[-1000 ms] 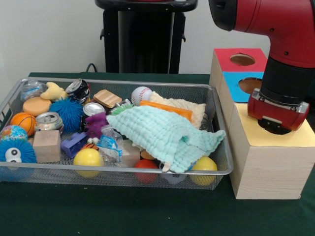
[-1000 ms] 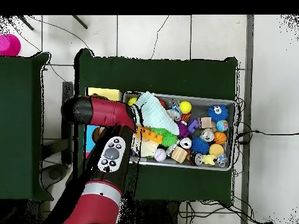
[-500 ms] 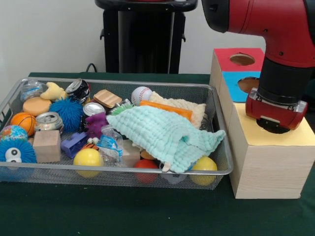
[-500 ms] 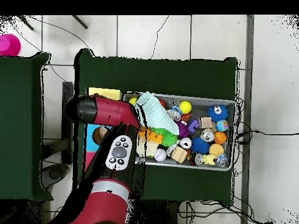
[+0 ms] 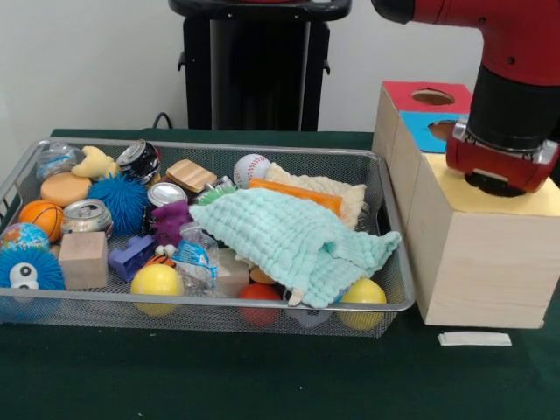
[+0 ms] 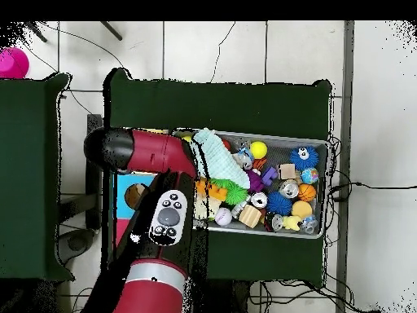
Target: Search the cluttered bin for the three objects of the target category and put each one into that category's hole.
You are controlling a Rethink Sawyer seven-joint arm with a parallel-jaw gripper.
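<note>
The wire mesh bin [image 5: 210, 300] lies at the left of the front view, full of mixed objects under a mint green cloth [image 5: 293, 236]. It also shows in the overhead view [image 6: 326, 189]. The largest wood-grain box [image 5: 477, 271] with the yellow top stands right of the bin. The gripper [image 5: 500, 182] at the end of the red and black arm sits right on that yellow top and covers the hole. Its fingers are hidden, and I see nothing held. In the overhead view the red arm [image 6: 151, 155] hides the yellow top.
The bin holds a baseball [image 5: 251, 169], yellow balls [image 5: 155, 284], a red ball [image 5: 260, 293], cans [image 5: 87, 214], a wooden block [image 5: 84, 258] and blue spiky balls [image 5: 118, 201]. Blue-topped [image 5: 424, 131] and red-topped [image 5: 429, 96] boxes stand behind. A white strip [image 5: 474, 339] lies before the yellow box.
The arm's end has moved up and back over the yellow top. The yellow-topped box has tipped up at the front, and a white strip now shows on the cloth in front of it.
</note>
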